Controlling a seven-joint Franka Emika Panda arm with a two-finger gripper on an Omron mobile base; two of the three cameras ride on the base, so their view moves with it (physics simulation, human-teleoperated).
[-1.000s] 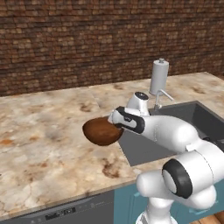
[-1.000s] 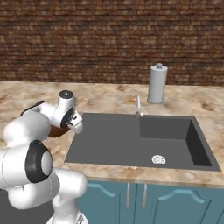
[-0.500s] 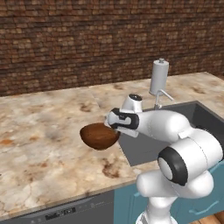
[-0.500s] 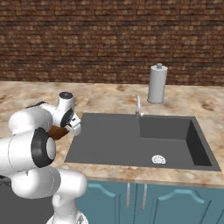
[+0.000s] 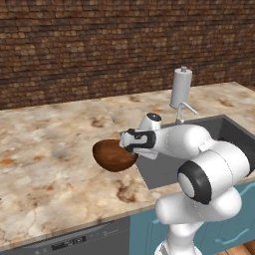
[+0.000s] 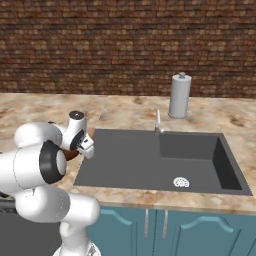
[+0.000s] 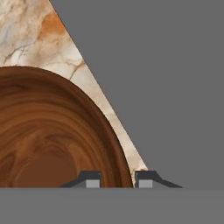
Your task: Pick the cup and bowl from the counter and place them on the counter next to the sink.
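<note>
The dark reddish-brown bowl (image 5: 112, 157) sits low over the marbled counter (image 5: 50, 144), just left of the sink (image 5: 164, 169). My gripper (image 5: 130, 148) reaches in from the right and is shut on the bowl's near rim. In the hand view the rim of the bowl (image 7: 52, 131) passes between the two fingertips of the gripper (image 7: 118, 180), with counter (image 7: 43, 30) and the grey sink (image 7: 166, 87) beyond. From the right base view a sliver of the bowl (image 6: 70, 154) shows behind the arm. I cannot tell whether the bowl touches the counter. The cup is out of view.
A tall grey cylinder with a knob (image 5: 180, 88) (image 6: 179, 95) stands behind the sink (image 6: 150, 155), near the slim faucet (image 6: 158, 122). A round drain (image 6: 180, 182) lies in the basin. A brick wall closes the back of the counter.
The gripper has kept the bowl almost in place, close to the sink's edge and over the counter beside it.
</note>
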